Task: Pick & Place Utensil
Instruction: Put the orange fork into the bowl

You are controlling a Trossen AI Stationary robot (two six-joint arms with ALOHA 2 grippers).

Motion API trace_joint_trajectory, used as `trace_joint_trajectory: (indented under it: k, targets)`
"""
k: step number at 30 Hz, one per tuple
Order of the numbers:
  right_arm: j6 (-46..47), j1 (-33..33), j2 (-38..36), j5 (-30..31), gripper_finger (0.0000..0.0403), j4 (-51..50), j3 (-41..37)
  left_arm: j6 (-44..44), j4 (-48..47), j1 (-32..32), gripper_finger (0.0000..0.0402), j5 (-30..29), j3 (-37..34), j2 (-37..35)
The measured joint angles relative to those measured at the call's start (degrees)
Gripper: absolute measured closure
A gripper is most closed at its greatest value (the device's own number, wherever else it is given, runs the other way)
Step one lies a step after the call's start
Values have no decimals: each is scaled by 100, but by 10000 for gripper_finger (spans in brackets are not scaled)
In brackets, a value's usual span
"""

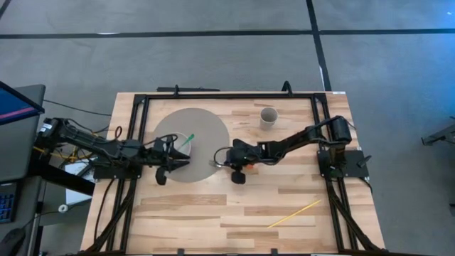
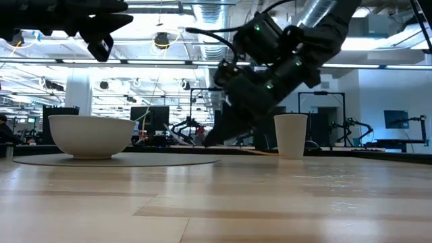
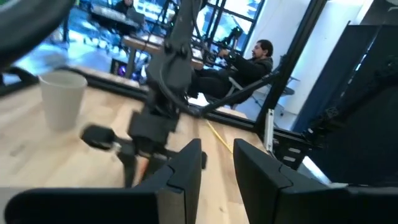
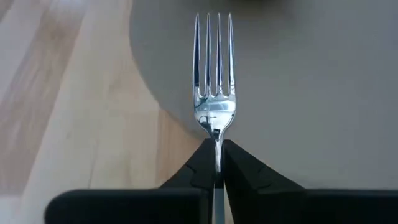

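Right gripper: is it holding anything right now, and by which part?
Yes. The right gripper is shut on a fork, gripping the handle just below the head, tines pointing out over the grey mat.

No legible text anywhere.

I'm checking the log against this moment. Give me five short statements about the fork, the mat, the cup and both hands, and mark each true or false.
1. The right hand is shut on the fork. True.
2. The fork's tines lie over the grey mat. True.
3. The paper cup stands on the mat. False: it stands on the bare wood, off the mat.
4. The left hand holds a utensil. False: its fingers are apart with nothing between them.
5. The white bowl lies tipped over. False: it sits upright on the mat.
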Motion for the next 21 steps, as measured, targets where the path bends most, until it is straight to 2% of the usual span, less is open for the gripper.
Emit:
trace_joint_trajectory:
  k: [6,8,11,14,16,21]
  targets:
    - [-133,154,-15,17,395,-64,316,-853,10,0,307,79,0,477]
    - [-269,198,-15,228,398,-292,428,-960,30,-2,307,-37,0,687]
    - [-435,264,-15,677,396,-999,727,-1108,124,14,307,-307,26,924]
    - [-541,305,-15,845,392,-1836,1182,-1119,164,57,307,-360,226,964]
    - [-564,309,-13,913,392,-2135,1507,-957,190,44,307,-360,451,931]
    - [-723,301,-11,926,397,-2479,2347,117,188,-111,307,-342,1020,904]
